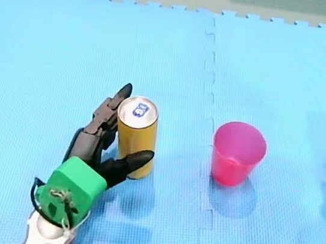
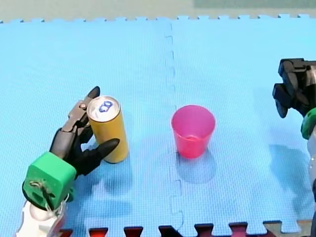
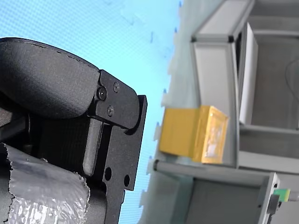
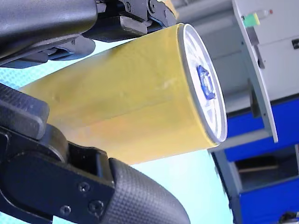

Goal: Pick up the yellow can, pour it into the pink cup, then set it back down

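Observation:
A yellow can [image 1: 136,136] with a silver top stands upright on the blue foam mat [image 1: 51,52], left of centre. My left hand [image 1: 136,121] comes in from the lower left and is open around the can: long fingers [image 1: 109,109] flank its far side and the thumb [image 1: 130,163] its near side. The second wrist view shows the can [image 4: 135,102] loose between the open black fingers [image 4: 56,18]. The pink cup [image 1: 237,154] stands upright and apart, to the can's right. My right hand [image 2: 292,86] hovers at the mat's right edge, holding nothing.
A jigsaw seam [image 1: 209,104] runs down the mat between can and cup. Beyond the mat's edge the first wrist view shows a yellow box [image 3: 194,134] and grey metal framing [image 3: 215,60]. Dark and red pieces [image 2: 148,231] line the mat's near edge.

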Tool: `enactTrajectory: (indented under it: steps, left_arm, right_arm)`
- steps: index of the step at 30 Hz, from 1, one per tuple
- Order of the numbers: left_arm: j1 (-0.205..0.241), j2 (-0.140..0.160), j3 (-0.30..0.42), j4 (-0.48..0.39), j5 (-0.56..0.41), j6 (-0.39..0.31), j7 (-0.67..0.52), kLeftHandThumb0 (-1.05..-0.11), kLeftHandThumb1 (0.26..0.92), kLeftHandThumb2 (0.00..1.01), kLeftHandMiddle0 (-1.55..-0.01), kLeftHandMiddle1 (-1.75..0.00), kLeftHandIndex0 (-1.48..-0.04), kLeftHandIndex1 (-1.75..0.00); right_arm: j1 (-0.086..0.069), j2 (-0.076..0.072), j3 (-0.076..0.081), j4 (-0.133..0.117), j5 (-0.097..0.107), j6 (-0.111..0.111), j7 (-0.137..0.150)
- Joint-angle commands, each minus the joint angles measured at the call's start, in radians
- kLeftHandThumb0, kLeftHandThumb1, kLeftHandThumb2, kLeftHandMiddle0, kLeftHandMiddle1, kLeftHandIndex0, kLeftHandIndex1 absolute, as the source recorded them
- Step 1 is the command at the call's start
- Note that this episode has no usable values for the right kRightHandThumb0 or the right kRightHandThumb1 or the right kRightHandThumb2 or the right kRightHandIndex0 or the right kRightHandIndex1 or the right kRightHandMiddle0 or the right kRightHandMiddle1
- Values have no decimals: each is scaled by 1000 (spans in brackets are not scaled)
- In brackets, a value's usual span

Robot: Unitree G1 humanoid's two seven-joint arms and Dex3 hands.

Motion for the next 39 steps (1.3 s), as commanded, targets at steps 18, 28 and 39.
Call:
enactTrajectory:
  steps: [18, 28, 39]
  left_arm:
    - [-21, -2, 1, -83, -39, 109, -82, -755, 668, 0, -349, -12, -273, -6]
    - [-70, 34, -35, -76, 88, 171, 59, -784, 711, 11, -555, -53, -466, -28]
    - [-131, 82, -94, -6, 233, 176, 244, -393, 756, 7, -1252, -118, -1174, -54]
  right_arm:
    - [6, -4, 7, -11, -5, -12, -11]
    - [6, -4, 9, -10, -11, -12, -21]
    - [4, -7, 8, -10, -7, -14, -20]
